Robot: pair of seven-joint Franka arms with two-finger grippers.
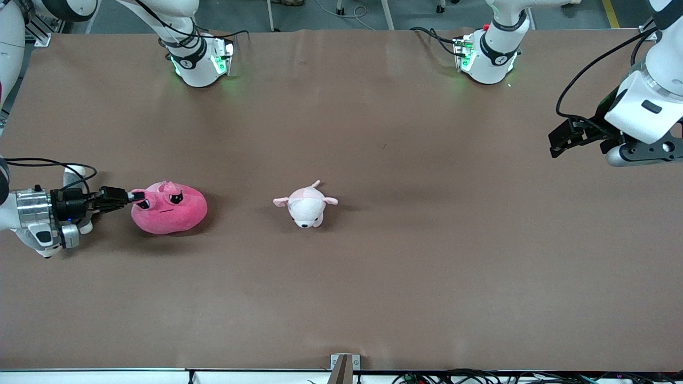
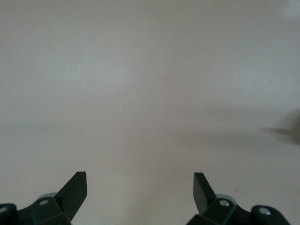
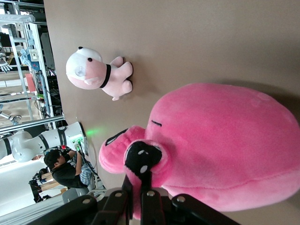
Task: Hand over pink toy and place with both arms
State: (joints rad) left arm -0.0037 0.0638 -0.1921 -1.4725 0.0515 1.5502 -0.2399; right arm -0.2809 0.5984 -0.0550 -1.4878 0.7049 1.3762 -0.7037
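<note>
Right end effector (image 1: 137, 197) well up over the right arm's end of the surface (image 1: 373, 277), fingers pinched together on an eye bump of the pink toy (image 1: 169, 208). Toy is held up off the surface, long axis running along the table from arm end to arm end, face w/ black eyes turned up and toward the front camera, prob. tilted a bit. Pale pink-and-white plush (image 1: 306, 206) lies near the table's middle, well apart from the toy, snout toward the front camera. Left end effector (image 1: 559, 143) waits up over the left arm's end, fingers spread apart, nothing between them.
</note>
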